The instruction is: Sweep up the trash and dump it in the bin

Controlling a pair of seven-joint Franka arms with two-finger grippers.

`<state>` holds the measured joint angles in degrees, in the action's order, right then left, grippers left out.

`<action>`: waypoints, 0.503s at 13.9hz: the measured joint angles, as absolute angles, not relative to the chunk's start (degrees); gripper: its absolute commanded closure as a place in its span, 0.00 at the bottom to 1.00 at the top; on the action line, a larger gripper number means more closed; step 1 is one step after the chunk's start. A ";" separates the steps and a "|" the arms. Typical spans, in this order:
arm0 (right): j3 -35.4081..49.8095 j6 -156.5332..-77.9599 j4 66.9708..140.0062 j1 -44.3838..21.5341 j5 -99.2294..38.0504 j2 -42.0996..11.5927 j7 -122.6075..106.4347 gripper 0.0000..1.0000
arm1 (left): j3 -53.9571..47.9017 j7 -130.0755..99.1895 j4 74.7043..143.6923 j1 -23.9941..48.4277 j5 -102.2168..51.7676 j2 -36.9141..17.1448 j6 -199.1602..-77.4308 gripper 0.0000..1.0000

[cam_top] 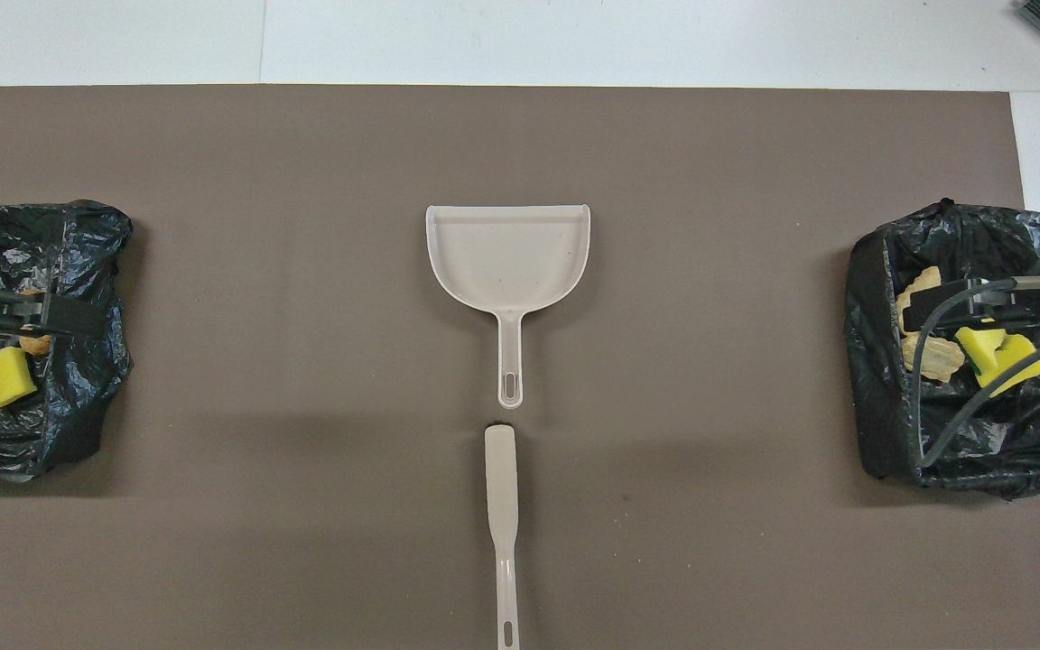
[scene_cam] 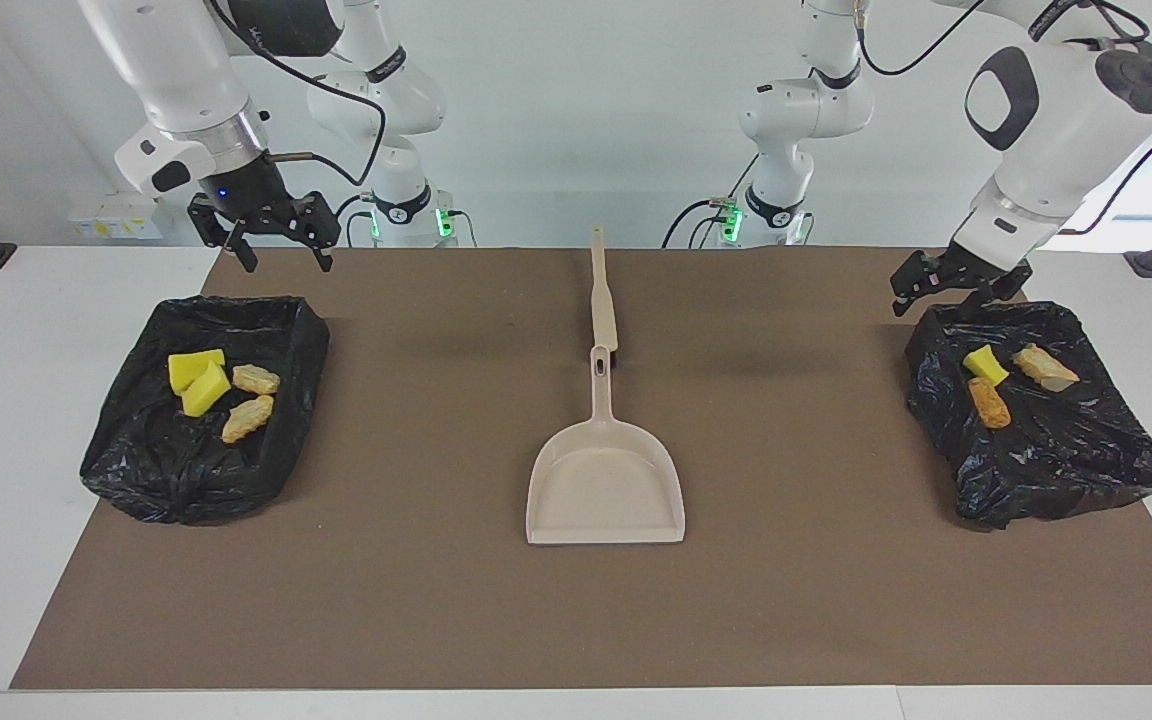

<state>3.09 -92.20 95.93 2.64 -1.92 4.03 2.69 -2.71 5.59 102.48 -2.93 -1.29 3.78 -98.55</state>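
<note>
Both grippers hang empty with fingers apart, the left gripper (scene_cam: 948, 293) and the right gripper (scene_cam: 274, 243) each above the middle of a black-bagged bin holding scraps.

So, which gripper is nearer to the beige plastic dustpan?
Neither clearly. The left gripper hangs by one black-lined bin, the right gripper by the other; the dustpan lies midway.

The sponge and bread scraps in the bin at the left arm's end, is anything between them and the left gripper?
Nothing visible. The left gripper hangs open above the bin, and the scraps lie uncovered on the black liner. The right gripper waits open above the other bin.
</note>
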 measured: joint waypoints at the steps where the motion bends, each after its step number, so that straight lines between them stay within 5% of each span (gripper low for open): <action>1: 3.09 -92.20 95.93 2.64 -1.92 4.03 2.69 0.00 | -2.94 5.56 99.94 -2.93 -0.82 4.07 -96.41 0.00; 7: 3.09 -92.20 95.93 2.64 -1.92 4.03 2.69 0.00 | -4.09 5.37 95.62 -2.62 -0.58 7.83 -82.93 0.00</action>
<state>3.09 -92.20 95.93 2.64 -1.92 4.03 2.69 -4.09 5.37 95.62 -2.62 -0.58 7.83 -82.93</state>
